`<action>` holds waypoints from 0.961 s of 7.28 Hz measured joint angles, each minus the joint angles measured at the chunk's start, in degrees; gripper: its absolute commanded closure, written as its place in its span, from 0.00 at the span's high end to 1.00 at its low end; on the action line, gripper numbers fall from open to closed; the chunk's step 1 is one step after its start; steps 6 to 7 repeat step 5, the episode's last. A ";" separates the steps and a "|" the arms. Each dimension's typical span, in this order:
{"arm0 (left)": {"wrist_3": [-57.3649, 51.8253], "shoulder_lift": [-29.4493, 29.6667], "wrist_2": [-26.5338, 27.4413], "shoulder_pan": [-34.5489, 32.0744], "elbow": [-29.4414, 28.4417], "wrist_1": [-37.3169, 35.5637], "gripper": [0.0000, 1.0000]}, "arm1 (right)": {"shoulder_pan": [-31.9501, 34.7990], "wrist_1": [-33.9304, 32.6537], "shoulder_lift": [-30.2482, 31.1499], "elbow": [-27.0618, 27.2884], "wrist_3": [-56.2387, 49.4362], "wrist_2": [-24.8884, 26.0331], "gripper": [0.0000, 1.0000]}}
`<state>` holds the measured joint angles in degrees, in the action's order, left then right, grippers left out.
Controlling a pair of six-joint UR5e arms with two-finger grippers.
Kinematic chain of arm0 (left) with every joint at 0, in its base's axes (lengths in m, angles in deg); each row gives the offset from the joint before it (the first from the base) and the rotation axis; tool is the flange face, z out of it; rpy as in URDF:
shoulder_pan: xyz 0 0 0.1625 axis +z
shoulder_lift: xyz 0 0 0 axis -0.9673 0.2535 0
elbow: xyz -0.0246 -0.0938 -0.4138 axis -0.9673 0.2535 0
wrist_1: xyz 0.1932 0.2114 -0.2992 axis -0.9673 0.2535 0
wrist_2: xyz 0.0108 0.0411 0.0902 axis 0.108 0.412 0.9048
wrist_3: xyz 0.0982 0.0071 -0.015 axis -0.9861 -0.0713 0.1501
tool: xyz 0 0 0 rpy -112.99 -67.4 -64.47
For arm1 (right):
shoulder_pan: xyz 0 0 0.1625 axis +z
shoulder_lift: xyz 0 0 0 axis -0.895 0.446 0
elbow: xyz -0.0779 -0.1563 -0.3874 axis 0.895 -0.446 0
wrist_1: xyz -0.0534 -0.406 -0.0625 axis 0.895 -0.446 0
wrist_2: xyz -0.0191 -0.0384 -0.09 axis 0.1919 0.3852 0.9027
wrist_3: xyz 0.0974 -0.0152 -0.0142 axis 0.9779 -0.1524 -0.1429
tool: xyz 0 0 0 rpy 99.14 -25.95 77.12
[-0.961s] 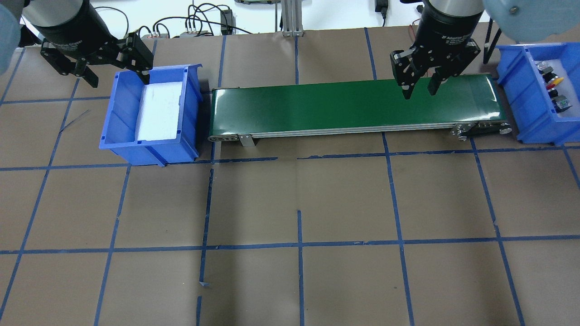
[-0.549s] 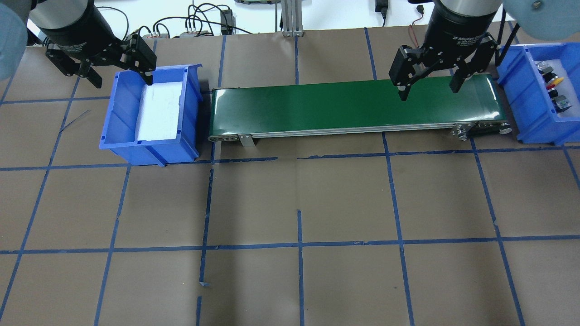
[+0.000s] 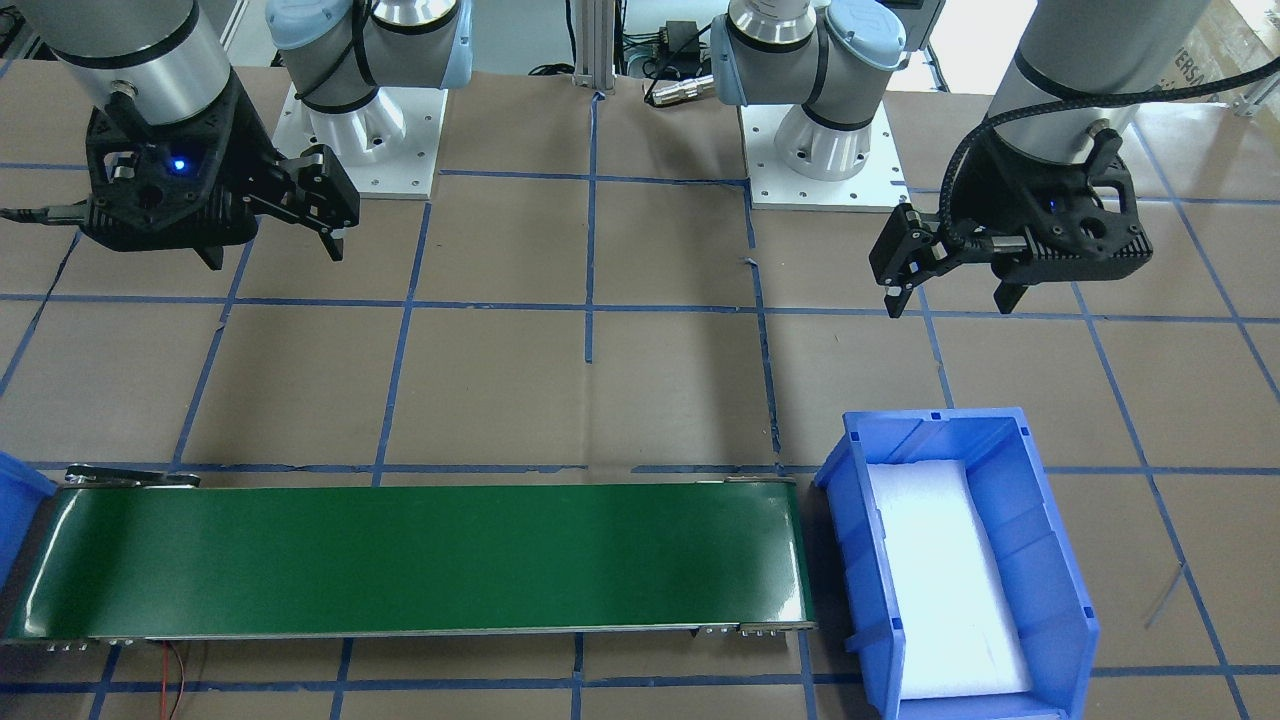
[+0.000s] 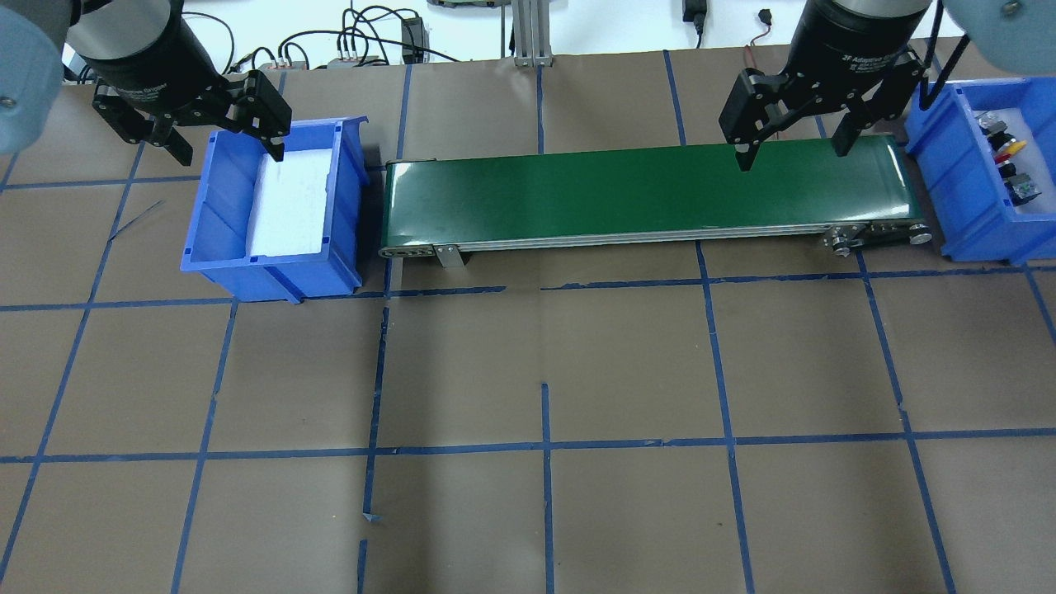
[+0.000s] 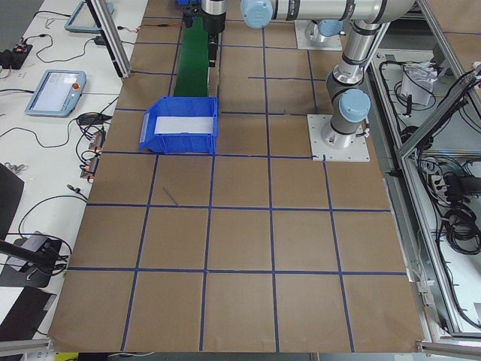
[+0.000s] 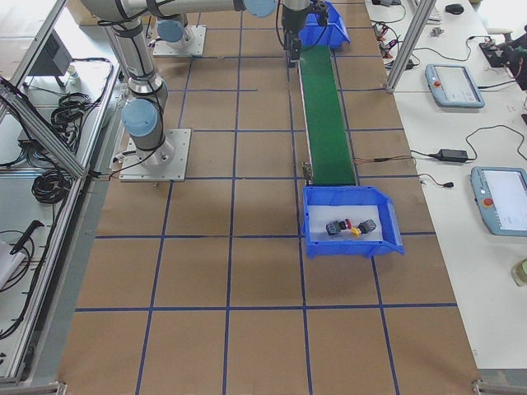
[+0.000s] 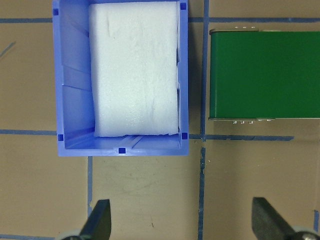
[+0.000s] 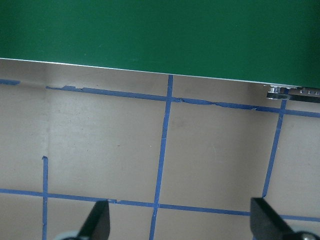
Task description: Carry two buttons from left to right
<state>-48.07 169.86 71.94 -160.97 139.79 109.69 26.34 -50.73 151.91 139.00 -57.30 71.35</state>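
At the right edge of the overhead view, found the two small push-button switches [image 4: 1005,153], one red-capped, one yellow-capped, lying together on white padding [image 4: 1031,124] in a blue plastic bin [image 4: 945,161]. Saw the right gripper [image 4: 794,153] spread wide and empty over the right end of the green conveyor belt [image 4: 577,194], the left gripper [image 4: 224,145] wide and empty at upper left by a second blue bin [image 4: 216,202]. Judged the switches light, rigid, slippery on the caps; reckoned the boxy bodies the surest hold.

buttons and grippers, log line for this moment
buttons: both in right bin | left gripper: open | right gripper: open | task: looks done
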 measured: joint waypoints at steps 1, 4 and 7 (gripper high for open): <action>0.00 0.07 -0.01 -0.01 -0.03 -0.04 1.00 | -0.10 -0.65 0.12 0.32 -0.02 0.12 1.00; -0.07 0.19 -0.19 0.12 -0.15 -0.27 1.00 | -0.08 -0.93 0.50 0.60 -0.08 0.20 1.00; -0.08 0.20 -0.20 0.13 -0.13 -0.31 1.00 | -0.05 -0.97 0.50 0.61 -0.04 0.22 1.00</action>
